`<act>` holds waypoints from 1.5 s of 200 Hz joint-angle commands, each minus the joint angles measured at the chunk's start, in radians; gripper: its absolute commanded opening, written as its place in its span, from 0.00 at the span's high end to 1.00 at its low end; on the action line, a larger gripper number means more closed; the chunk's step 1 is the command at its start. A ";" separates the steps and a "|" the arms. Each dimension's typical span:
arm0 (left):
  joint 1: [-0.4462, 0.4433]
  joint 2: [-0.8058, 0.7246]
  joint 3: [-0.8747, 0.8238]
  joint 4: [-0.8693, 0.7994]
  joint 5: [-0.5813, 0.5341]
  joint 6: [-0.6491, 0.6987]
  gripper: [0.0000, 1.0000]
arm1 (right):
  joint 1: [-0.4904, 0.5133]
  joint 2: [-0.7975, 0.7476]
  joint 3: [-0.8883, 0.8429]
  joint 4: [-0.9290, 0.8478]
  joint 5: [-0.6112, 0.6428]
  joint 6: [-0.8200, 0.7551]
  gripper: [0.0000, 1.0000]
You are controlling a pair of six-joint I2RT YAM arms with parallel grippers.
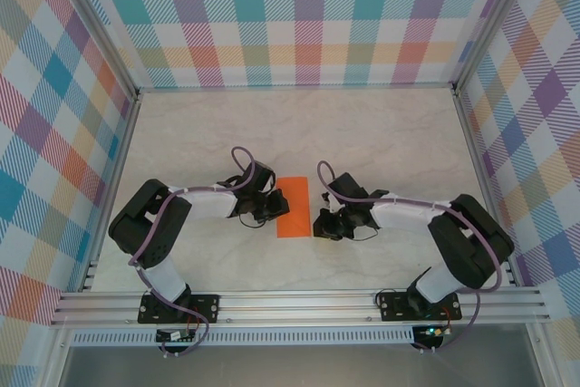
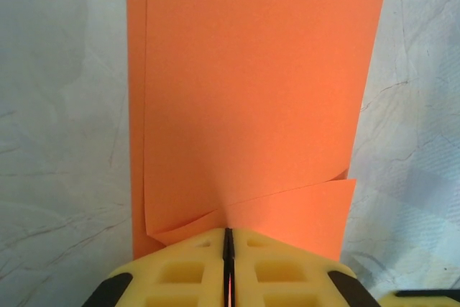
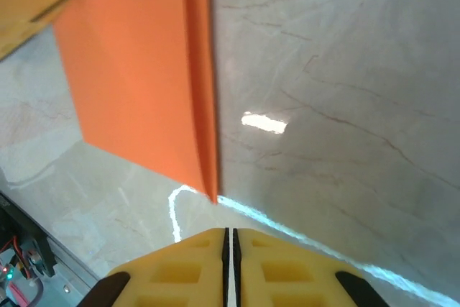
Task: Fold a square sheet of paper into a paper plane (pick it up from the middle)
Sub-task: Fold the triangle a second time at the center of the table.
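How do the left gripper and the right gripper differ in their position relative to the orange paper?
The left gripper sits at the edge of the folded orange paper; the right gripper stands short of its corner, bare table between. The left gripper faces the paper squarely; the right gripper has it off to one side. Both are slightly open.

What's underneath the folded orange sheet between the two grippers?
The orange sheet of paper lies folded on the pale marbled table. Its own lower layer peeks out along one long edge in the left wrist view. The tabletop directly beneath is covered, so nothing there can be checked.
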 commanded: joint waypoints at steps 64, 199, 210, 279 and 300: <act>-0.018 -0.135 -0.008 -0.011 -0.064 -0.087 0.73 | -0.006 0.095 0.262 -0.046 0.095 -0.102 0.82; -0.052 -0.116 -0.108 0.097 -0.056 -0.183 0.62 | -0.027 0.300 0.292 0.025 0.098 -0.063 0.85; -0.052 -0.109 -0.106 0.099 -0.053 -0.183 0.60 | -0.033 0.301 0.284 0.033 0.095 -0.054 0.84; -0.055 -0.072 -0.088 0.122 -0.040 -0.194 0.53 | -0.059 0.313 0.237 0.078 0.048 0.013 0.84; -0.055 -0.060 -0.080 0.129 -0.039 -0.195 0.54 | -0.061 0.313 0.228 0.091 0.033 0.027 0.84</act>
